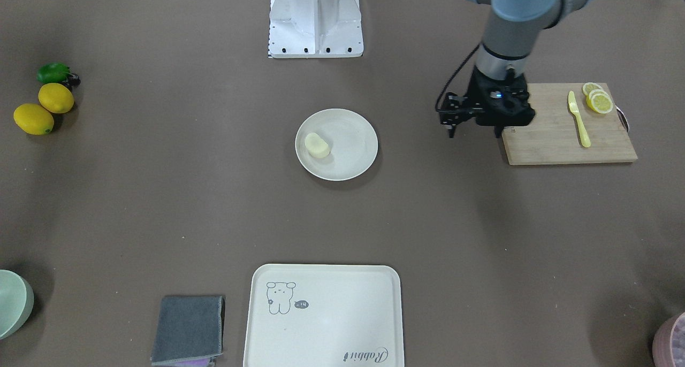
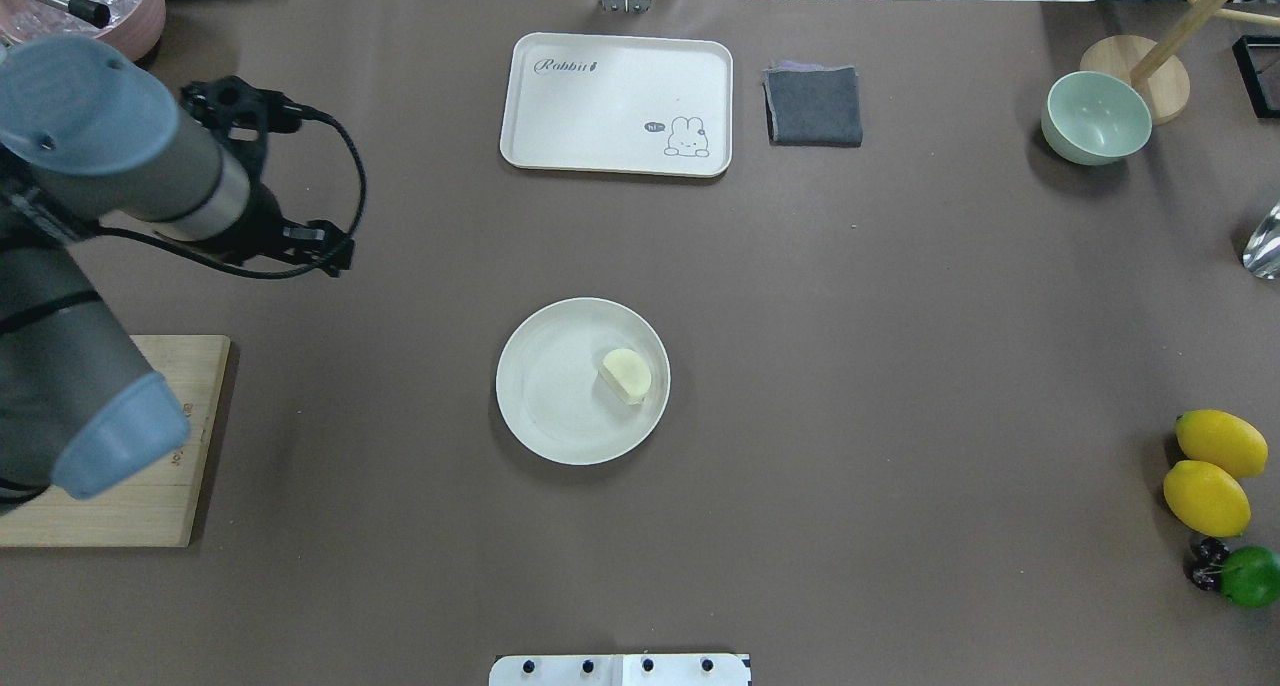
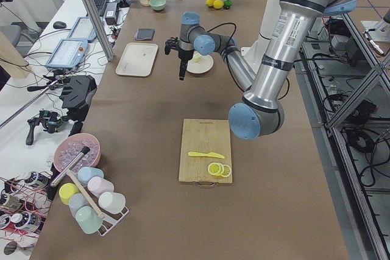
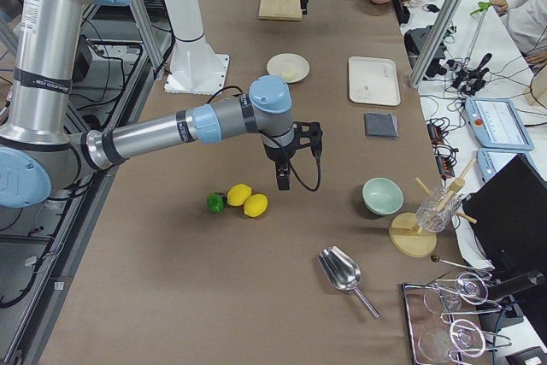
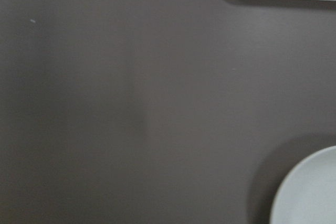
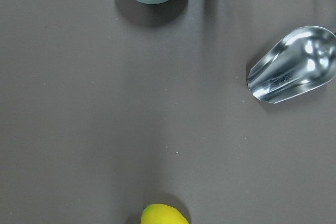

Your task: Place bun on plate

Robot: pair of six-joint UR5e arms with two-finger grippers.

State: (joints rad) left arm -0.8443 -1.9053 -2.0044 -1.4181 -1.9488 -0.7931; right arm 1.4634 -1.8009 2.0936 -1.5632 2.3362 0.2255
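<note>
The bun (image 1: 317, 145) is a small pale cream lump lying on the round cream-white plate (image 1: 350, 142), toward the side nearer my right arm. From overhead, the bun (image 2: 626, 375) rests right of the middle of the plate (image 2: 555, 386). My left gripper (image 1: 475, 134) hangs off toward my left, well clear of the plate. It is near the cutting board's edge, its two fingertips apart and nothing between them. My right gripper (image 4: 282, 181) shows only in the exterior right view, above the table near the lemons. It is open.
A wooden cutting board (image 1: 556, 137) carries a yellow knife (image 1: 579, 120) and lemon slices (image 1: 598, 100). A cartoon-print tray (image 1: 321, 313) and grey cloth (image 1: 188, 329) lie on the operators' side. Two lemons (image 1: 43, 110), a green bowl (image 2: 1096, 116) and a metal scoop (image 6: 291, 66) are toward my right.
</note>
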